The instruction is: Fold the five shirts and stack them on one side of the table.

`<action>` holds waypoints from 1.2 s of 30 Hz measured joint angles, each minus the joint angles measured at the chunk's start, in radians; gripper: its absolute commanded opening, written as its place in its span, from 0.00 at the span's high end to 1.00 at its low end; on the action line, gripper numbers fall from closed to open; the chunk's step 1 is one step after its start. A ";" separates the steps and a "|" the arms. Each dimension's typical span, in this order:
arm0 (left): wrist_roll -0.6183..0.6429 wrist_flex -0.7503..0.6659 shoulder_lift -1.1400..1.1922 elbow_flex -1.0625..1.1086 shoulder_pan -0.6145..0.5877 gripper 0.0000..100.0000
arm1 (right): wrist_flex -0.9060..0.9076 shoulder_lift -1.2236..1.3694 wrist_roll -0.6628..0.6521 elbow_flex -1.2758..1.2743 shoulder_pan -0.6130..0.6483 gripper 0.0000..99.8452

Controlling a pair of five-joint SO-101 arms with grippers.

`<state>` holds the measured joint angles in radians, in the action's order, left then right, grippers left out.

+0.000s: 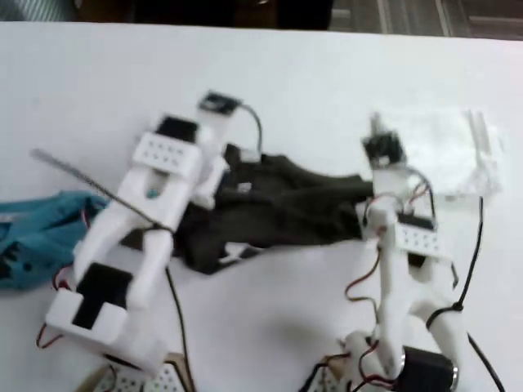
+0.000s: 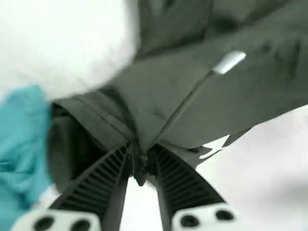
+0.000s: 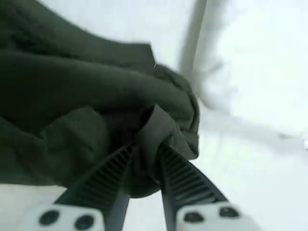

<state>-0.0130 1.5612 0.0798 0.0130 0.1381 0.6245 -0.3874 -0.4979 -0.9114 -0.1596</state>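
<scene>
Left hand gripped a thin ridge of the dark shirt between ribbed black fingers, its jaws nearly closed on the cloth. The right hand pinched a thicker rolled fold at the shirt's opposite end in the same way. Between them the shirt lay bunched and creased on the white table, a soft, matte olive cloth with a small pale tag. Each grip took little cloth, so a pull by either arm could likely slide the fabric free, and uneven tension might twist the fold crooked. A crumpled teal shirt sat just beside the left arm, close enough to be dragged along. Farther off, beyond the right hand, a white shirt lay flat and roughly squared, apparently folded.
</scene>
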 measured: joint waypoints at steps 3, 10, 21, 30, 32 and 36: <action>-0.051 0.123 0.000 -0.190 -0.052 0.97 | 0.077 0.000 -0.002 0.157 0.000 0.98; -0.091 0.207 -0.002 -0.531 -0.161 0.97 | 0.261 0.000 -0.002 0.496 0.002 0.98; -0.100 0.207 -0.213 -0.580 -0.164 0.97 | 0.500 -0.006 0.078 1.007 0.035 0.98; -0.178 0.180 -0.508 -0.582 -0.172 0.97 | 0.569 -0.219 0.133 1.165 0.035 0.98; -0.206 0.153 -0.574 -0.588 -0.172 0.97 | 0.569 -0.290 0.133 1.165 0.035 0.98; -0.235 0.132 -0.681 -0.588 -0.173 0.97 | 0.575 -0.405 0.133 1.166 0.035 0.98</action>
<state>-0.2478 1.6932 -0.6015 -0.5746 -0.0353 1.1999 -0.7925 -0.3644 0.2547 -0.1243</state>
